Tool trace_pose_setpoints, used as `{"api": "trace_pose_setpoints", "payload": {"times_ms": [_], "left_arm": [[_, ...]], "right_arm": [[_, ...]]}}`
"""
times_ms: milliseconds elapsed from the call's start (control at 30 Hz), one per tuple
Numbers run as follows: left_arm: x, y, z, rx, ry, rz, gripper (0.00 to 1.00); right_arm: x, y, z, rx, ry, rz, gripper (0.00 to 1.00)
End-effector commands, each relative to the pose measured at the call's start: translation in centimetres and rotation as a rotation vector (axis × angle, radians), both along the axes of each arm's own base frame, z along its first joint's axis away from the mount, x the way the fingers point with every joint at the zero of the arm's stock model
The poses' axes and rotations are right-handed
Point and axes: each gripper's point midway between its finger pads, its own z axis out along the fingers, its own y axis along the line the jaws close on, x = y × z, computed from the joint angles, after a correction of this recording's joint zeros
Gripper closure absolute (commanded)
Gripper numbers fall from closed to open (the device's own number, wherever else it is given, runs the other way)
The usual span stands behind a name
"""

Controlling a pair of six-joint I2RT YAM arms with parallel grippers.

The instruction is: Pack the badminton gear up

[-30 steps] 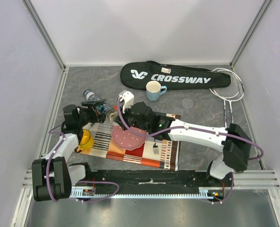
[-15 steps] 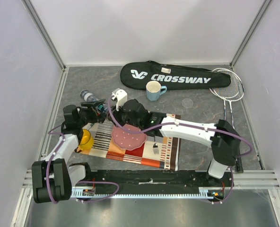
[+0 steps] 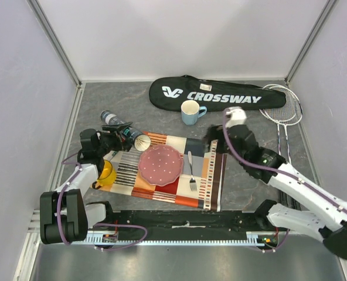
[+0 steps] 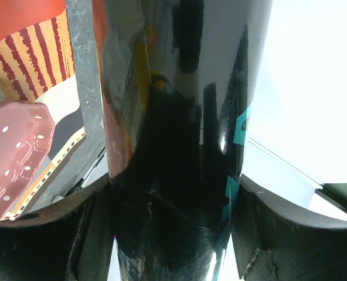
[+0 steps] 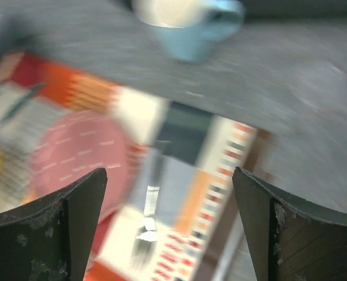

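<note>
Tabletop (image 3: 132, 99): left fingers (image 4: 50, 234) clasp tube (image 4: 173, 175), right fingers (image 5: 44, 234) spread.

Bright, even light from overhead, faint shadows. The right wrist view smears with motion blur; glare streaks the dark tube (image 4: 173, 175).
</note>
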Motion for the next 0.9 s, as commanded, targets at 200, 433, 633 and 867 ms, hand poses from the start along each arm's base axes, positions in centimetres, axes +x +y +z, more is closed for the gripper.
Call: {"api": "trace_pose_setpoints", "payload": {"times_ms": [200, 433, 633, 867], "left_arm": [[0.5, -0.8, 2.2, -0.021, -0.100, -0.061, 0.98], [0.6, -1.3, 2.1, -0.050, -0.103, -0.100, 0.98], [0.4, -1.5, 2.1, -0.060, -0.104, -0.111, 0.98], [0.1, -1.5, 1.9, -0.074, -0.106, -0.113, 0.98]], "right_arm": [[-1.9, -27.7, -13.2, 0.018, 0.524, -0.978, 0.03], [-3.3, -29.7, -15.5, 0.089, 0.683, -1.075, 0.03], [-3.8, -26.7, -17.7, 0.204, 0.732, -0.942, 0.06], [-3.4, -22.9, -18.8, 0.314, 0.775, -0.736, 0.21]]}}
